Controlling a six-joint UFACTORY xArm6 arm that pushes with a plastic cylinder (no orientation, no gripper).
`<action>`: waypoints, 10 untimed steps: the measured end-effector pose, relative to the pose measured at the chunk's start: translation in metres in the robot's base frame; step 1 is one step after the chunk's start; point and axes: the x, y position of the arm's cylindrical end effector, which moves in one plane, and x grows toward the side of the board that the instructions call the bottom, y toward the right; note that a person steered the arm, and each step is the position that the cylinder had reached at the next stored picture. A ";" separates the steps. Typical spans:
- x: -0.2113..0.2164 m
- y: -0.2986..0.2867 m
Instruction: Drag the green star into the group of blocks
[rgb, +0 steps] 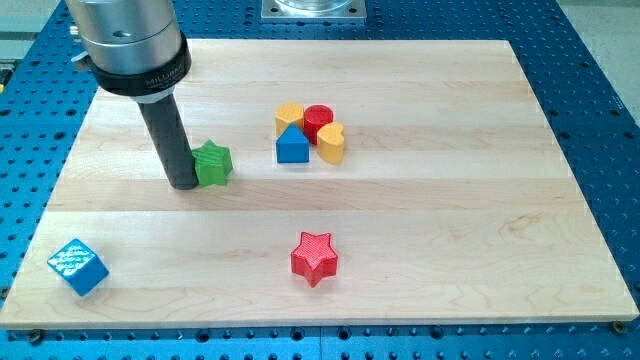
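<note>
The green star (212, 163) lies on the wooden board at the view's left of centre. My tip (183, 184) stands right against the star's left side, touching it. The group of blocks sits to the star's right and a little toward the view's top: a yellow block (289, 117), a red cylinder (318, 122), a blue block with a peaked top (292, 146) and a yellow heart (332, 143), all packed together. A gap of bare board separates the star from the blue block.
A red star (314, 258) lies near the view's bottom centre. A blue cube (77, 266) sits at the board's bottom left corner. The wooden board (450, 200) rests on a blue perforated table.
</note>
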 end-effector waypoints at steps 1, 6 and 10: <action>0.016 -0.003; -0.012 0.042; -0.036 0.083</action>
